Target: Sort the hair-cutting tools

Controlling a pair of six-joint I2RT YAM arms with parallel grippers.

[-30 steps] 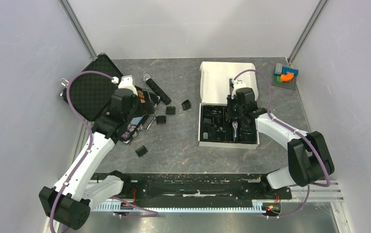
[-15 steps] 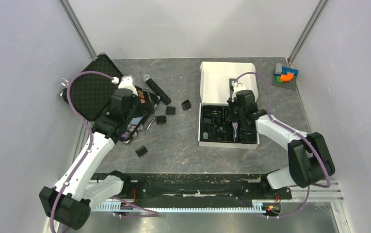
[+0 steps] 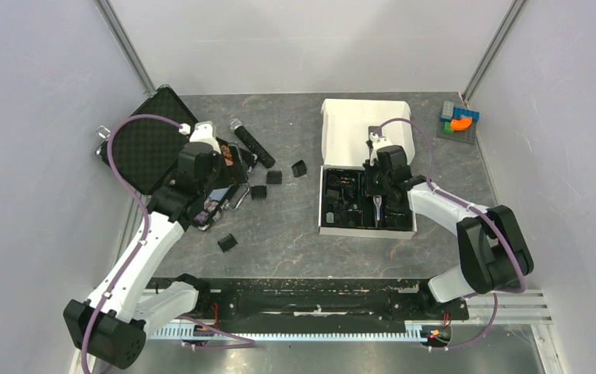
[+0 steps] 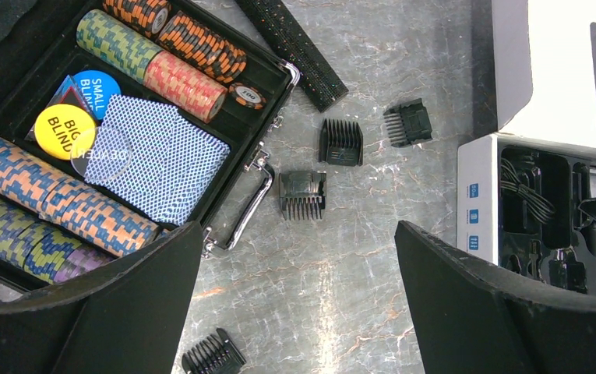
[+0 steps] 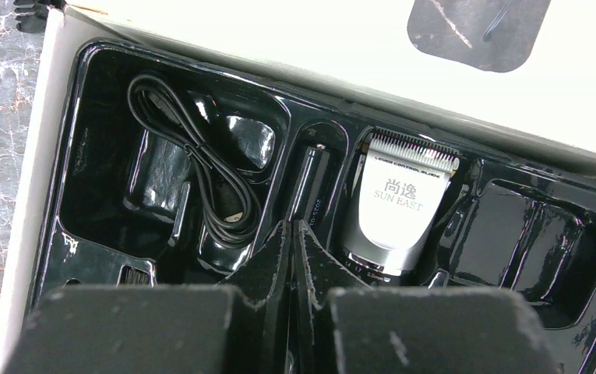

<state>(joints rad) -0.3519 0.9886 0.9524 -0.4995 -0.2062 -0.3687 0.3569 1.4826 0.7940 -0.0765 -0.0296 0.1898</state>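
Already seated in the box (image 5: 26, 202), in its glossy black tray (image 5: 528, 234): hair clipper (image 5: 400, 210), rigid, smooth silver shell, likely slippery; best gripped across its narrower black body. Right tool (image 5: 290, 234) closed, empty, just beside it. Left of the box on the marbled surface (image 4: 372, 257): comb attachments (image 4: 341, 142), light, stiff, toothed plastic. Left tool (image 4: 298, 234) gapes wide, empty.

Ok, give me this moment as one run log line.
left gripper: open, empty | right gripper: shut, nothing visibly held, over tray beside clipper | table: four comb attachments loose
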